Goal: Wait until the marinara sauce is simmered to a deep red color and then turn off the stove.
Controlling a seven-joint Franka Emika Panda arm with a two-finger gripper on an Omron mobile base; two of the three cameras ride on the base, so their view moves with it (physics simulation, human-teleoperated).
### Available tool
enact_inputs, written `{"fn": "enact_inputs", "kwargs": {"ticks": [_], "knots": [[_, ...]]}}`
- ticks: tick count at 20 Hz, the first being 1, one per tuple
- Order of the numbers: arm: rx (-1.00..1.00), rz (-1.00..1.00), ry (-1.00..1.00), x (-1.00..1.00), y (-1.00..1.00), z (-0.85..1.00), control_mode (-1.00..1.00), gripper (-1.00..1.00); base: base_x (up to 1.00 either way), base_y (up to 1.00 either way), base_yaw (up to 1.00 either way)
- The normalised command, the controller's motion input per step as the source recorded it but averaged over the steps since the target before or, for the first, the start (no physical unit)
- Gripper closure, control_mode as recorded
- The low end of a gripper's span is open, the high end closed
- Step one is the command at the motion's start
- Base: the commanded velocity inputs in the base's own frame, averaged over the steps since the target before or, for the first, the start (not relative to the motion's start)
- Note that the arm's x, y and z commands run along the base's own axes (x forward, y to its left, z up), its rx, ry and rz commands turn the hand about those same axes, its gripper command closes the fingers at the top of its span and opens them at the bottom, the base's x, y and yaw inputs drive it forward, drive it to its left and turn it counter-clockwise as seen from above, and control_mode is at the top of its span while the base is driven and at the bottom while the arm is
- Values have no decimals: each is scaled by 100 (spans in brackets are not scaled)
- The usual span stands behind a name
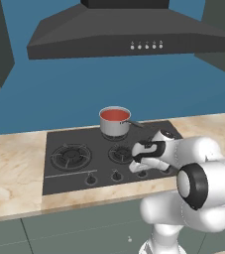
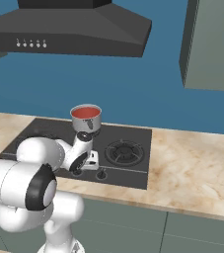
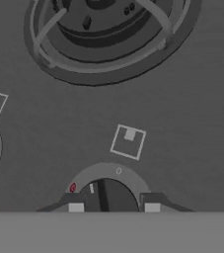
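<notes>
The marinara sauce (image 1: 115,114) (image 2: 86,112) is a flat red patch inside a steel saucepan (image 1: 115,127) (image 2: 87,125) on a rear burner of the black stove (image 1: 59,137) (image 2: 133,174). My gripper (image 1: 142,171) (image 2: 85,166) (image 3: 113,203) is low over the stove's front edge, at the row of knobs. In the hand view a round dark knob (image 3: 107,193) sits between the two fingertips (image 3: 75,205), which are open around it. A small red mark (image 3: 72,187) shows on the knob's ring.
A front burner grate (image 3: 101,34) (image 1: 121,153) lies just beyond the knob between the fingertips. Other knobs (image 1: 91,178) (image 2: 101,174) sit along the front row. A dark range hood (image 1: 134,34) (image 2: 59,34) hangs above. The marble counter (image 1: 10,173) (image 2: 192,168) flanks the stove.
</notes>
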Motion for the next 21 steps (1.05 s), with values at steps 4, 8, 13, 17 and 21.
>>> {"fn": "enact_inputs", "kwargs": {"ticks": [4,8,13,17,21], "knots": [[16,-61,-18,-38,-13,-36,-100,100,0,0,0],[12,-66,-18,-46,-17,-41,-100,100,0,0,0],[8,-70,-15,-44,-15,-42,-100,100,0,0,0],[6,-71,-13,-43,-15,-44,-100,100,0,0,0],[4,-72,-10,-44,-20,-42,-100,100,0,0,0]]}}
